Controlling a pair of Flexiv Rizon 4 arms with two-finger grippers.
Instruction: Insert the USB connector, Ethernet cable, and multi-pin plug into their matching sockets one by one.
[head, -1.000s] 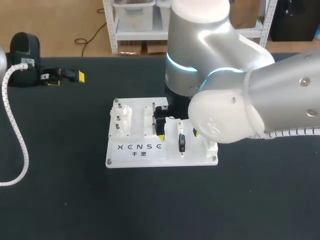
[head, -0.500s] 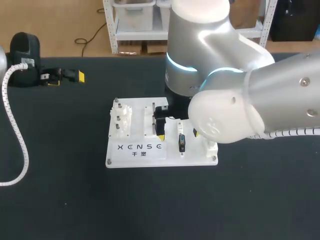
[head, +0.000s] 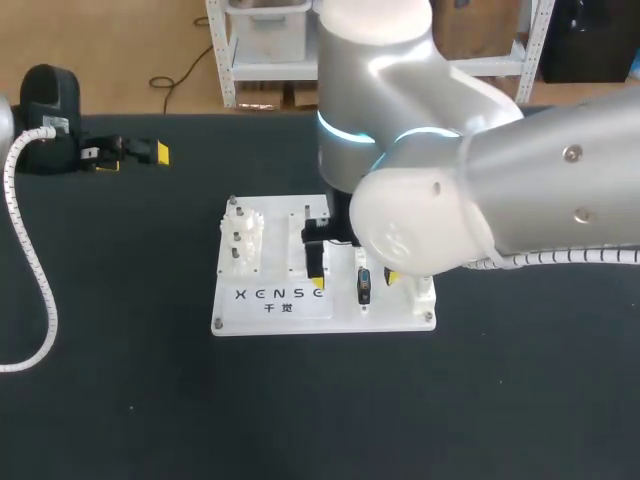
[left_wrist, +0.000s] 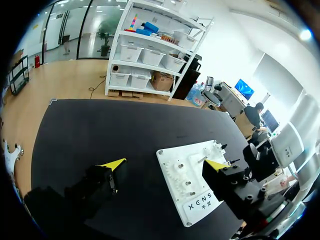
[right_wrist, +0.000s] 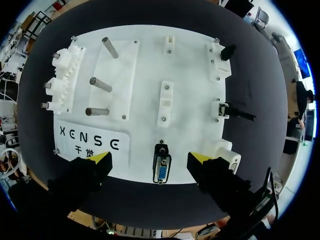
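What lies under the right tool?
The white board, with a blue multi-pin connector below the open right tool. Its fingers cover parts of the board's near edge.

board (right_wrist: 190, 65): 1 | pegs (right_wrist: 100, 84): 3 (metal, upright) | multi-pin plug (right_wrist: 162, 170): 1

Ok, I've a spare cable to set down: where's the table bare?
The table is bare in front of the white board, and between the board and the coiled hose. Crowded over the board: the right gripper hangs there.
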